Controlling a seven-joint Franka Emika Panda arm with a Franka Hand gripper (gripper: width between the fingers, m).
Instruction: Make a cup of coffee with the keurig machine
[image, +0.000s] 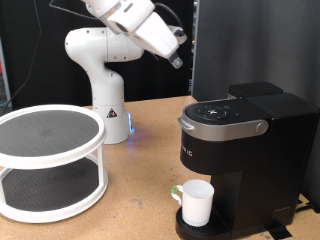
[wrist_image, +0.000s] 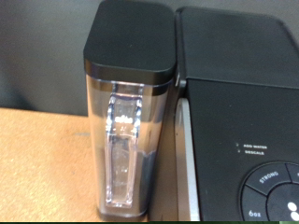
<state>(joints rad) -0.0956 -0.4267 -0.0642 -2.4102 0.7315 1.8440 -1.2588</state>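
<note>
White Franka arm with rounded, glossy shells

The robot arm (image: 105, 60) is smooth white plastic with bulbous joint housings and a flared base (image: 112, 125) carrying a small dark triangular sticker. A blue light glows low beside the base. The hand (image: 165, 42) is white with a dark grey end part and a dark cable; its jaws are not clearly visible.

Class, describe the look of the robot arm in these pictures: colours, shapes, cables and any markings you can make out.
The arm is glossy white with rounded, tubular segments and bulbous joints on a flared base. A dark triangular warning mark sits on the base, and a small blue light glows beside its foot. The hand section near the exterior view's top is white and blocky with a dark end; the gripper fingers are too blurred to describe. Dark cables are visible.
</note>
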